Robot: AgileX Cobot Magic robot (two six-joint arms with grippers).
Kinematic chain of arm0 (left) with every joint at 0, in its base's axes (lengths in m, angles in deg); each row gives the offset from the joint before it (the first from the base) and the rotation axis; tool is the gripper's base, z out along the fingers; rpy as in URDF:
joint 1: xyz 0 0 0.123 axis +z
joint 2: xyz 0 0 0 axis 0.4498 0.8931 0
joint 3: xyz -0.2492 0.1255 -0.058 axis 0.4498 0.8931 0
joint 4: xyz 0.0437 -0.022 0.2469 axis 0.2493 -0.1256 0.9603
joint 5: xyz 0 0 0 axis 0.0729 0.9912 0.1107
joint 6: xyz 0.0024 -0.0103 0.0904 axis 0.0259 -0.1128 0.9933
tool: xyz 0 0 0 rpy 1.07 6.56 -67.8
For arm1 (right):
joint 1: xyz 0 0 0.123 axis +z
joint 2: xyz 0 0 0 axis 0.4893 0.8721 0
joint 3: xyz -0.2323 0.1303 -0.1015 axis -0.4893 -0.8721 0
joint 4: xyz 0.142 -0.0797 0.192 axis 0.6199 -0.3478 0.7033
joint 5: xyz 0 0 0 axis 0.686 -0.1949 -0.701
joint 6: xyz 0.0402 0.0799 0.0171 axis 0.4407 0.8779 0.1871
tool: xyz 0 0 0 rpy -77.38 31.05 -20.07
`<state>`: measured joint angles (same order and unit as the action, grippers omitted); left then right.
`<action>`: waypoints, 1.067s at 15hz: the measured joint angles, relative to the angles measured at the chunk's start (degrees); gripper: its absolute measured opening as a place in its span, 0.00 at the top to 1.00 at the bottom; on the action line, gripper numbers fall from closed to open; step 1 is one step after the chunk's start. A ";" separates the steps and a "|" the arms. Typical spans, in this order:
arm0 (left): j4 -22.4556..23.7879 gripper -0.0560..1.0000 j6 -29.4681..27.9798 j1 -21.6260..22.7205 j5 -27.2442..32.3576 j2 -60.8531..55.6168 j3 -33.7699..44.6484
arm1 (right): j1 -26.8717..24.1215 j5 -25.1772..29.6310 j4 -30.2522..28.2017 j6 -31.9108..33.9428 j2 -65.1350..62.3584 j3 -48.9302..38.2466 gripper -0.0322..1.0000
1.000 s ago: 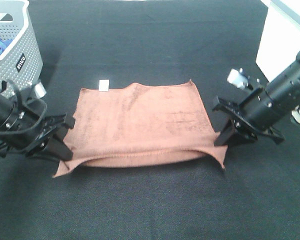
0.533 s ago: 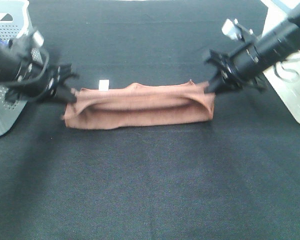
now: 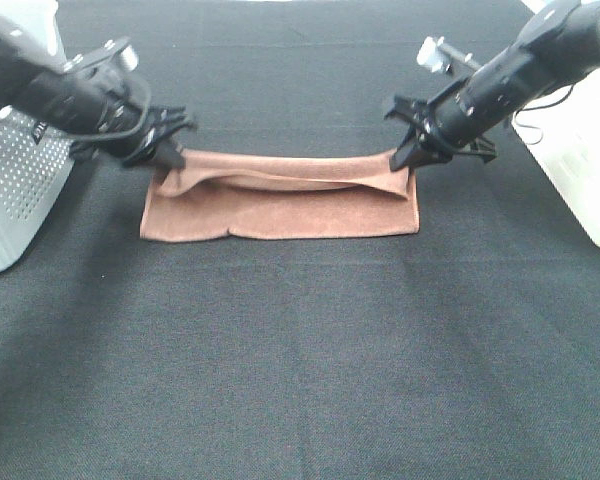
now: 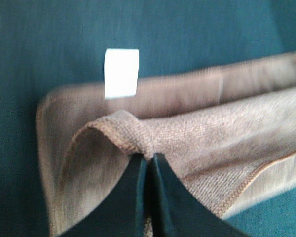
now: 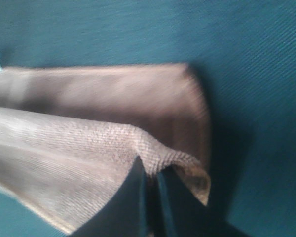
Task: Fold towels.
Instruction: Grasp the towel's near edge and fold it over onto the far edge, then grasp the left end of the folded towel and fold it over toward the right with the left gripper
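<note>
Towel: reddish-brown towel [image 3: 280,205] lies as a long strip toward the far side of the black table [image 3: 300,380].
Change: a second ago it lay spread flat; the near edge has since been carried over to the far edge.
Left gripper [image 3: 170,157]: pinched tight on the top layer's left corner, beside the white tag [image 4: 121,73].
Right gripper [image 3: 405,160]: clamped on the right corner, held slightly raised.
Meaning: first fold looks nearly done, with both corners not yet released.
</note>
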<state>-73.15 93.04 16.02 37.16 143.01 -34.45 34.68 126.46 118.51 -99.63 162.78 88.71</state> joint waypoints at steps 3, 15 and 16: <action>0.11 0.71 -2.92 0.00 0.52 3.09 -3.15 | 0.00 -1.32 -0.57 1.66 1.43 0.92 0.77; 13.35 0.25 -19.54 2.06 4.64 4.58 -3.32 | 0.00 9.68 -9.68 7.68 -2.35 1.20 0.15; 13.41 0.26 -19.94 2.06 4.76 5.44 -3.32 | 0.00 9.74 -9.85 7.68 -2.35 1.20 0.15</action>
<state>-59.74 73.10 18.08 41.92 148.45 -37.77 34.68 136.20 108.65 -91.95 160.43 89.91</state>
